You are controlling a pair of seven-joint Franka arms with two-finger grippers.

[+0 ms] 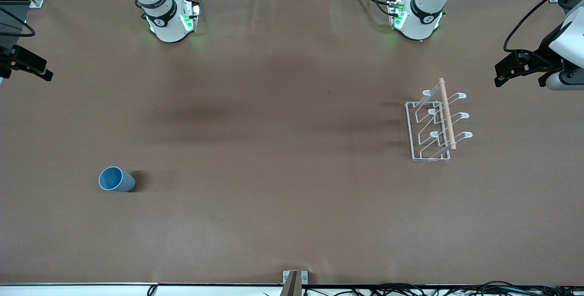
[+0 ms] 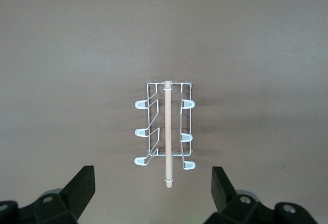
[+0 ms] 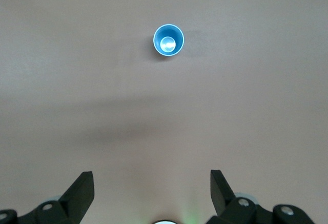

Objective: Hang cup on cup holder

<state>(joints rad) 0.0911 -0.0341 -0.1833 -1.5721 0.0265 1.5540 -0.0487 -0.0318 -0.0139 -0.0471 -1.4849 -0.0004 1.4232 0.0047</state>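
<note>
Cup [image 1: 117,179] upright, well apart from cup holder [image 1: 431,125]; both grippers wide, empty.

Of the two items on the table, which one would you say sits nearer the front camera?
The light blue cup, standing mouth up toward the right arm's end; the white wire cup holder sits farther back, toward the left arm's end.

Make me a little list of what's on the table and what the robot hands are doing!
cup: light blue, standing upright with its mouth up, toward the right arm's end, nearer the front camera than the rack
cup holder: white wire rack with wooden dowel, toward the left arm's end, nothing hung on it
left tool: open, high above the rack
right tool: open, high above the table, holding nothing
</note>
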